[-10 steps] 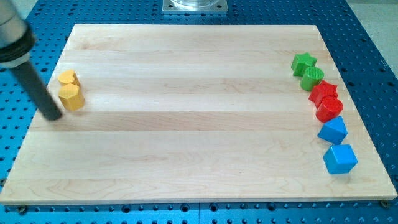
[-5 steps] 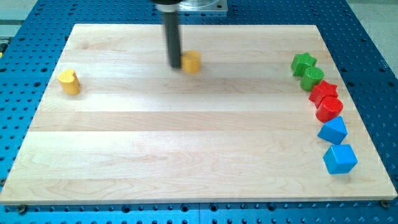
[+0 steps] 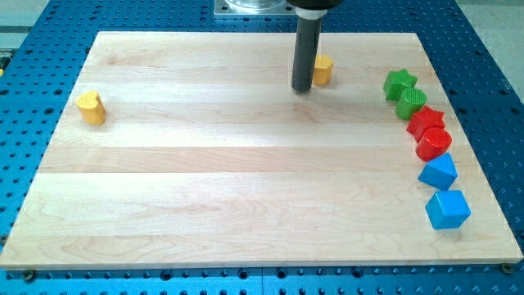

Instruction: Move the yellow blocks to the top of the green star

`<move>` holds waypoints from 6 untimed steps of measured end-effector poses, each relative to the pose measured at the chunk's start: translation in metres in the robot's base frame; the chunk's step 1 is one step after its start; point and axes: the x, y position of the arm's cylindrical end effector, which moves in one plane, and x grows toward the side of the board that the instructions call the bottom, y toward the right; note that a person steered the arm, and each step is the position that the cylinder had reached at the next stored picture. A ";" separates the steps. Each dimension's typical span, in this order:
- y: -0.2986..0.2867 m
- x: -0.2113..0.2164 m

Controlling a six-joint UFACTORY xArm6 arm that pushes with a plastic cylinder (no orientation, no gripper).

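Observation:
A yellow block (image 3: pixel 323 70) lies near the view's top, right of centre. My tip (image 3: pixel 301 88) stands just left of it and slightly below, close to or touching it. A second yellow block, heart-shaped (image 3: pixel 91 107), sits far off at the view's left. The green star (image 3: pixel 399 83) is at the view's right, well to the right of the first yellow block.
Below the green star a column runs down the right edge: a green cylinder (image 3: pixel 411 103), a red star (image 3: pixel 426 122), a red cylinder (image 3: pixel 433 144), and two blue blocks (image 3: pixel 438 172) (image 3: pixel 448 209). The wooden board (image 3: pixel 246 197) lies on a blue perforated table.
My tip has swept from the view's left to the upper right, pushing one yellow block with it towards the green star. The heart-shaped yellow block stayed at the left.

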 end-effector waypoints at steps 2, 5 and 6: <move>0.064 -0.018; 0.136 -0.020; 0.138 -0.020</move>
